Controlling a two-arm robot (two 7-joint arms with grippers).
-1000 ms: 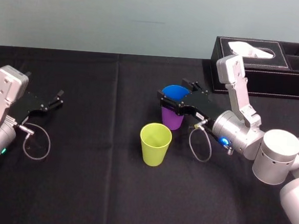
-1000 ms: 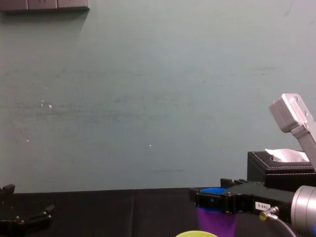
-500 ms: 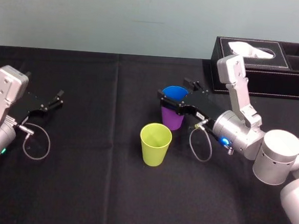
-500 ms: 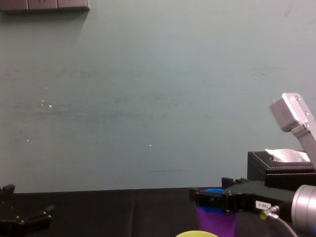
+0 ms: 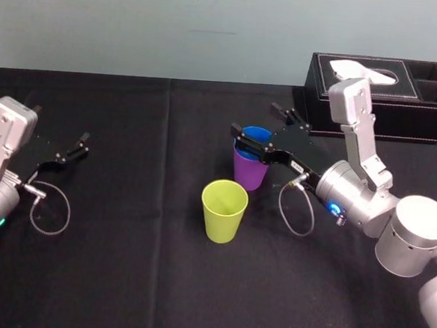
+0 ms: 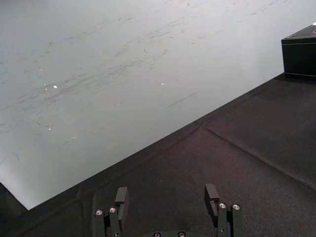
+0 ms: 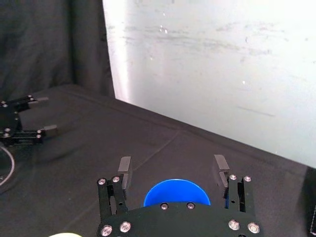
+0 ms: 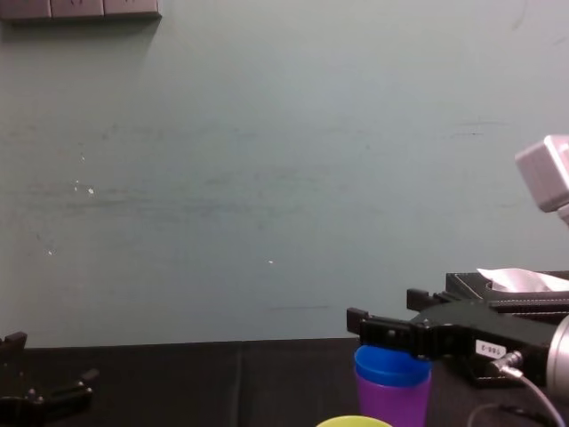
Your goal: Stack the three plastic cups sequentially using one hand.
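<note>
The blue cup (image 5: 255, 135) sits nested inside the purple cup (image 5: 246, 173) near the table's middle. Both stand upright, and the chest view shows the blue cup (image 8: 391, 367) rising out of the purple cup (image 8: 392, 406). My right gripper (image 5: 255, 118) hovers just above the blue rim, open, its fingers apart on either side and touching nothing. In the right wrist view the blue cup (image 7: 177, 190) lies below the open right gripper (image 7: 173, 169). The yellow-green cup (image 5: 223, 209) stands alone, in front of the pair and slightly left. My left gripper (image 5: 73, 151) rests open at the far left.
A black leather tissue box (image 5: 388, 97) stands at the back right, close behind the right arm. A cable loop (image 5: 294, 210) hangs from the right wrist beside the yellow-green cup. Black cloth (image 5: 135, 278) covers the table.
The right gripper's fingers have spread off the blue cup and the gripper has risen above its rim. The blue cup stays seated in the purple one. The left arm is still.
</note>
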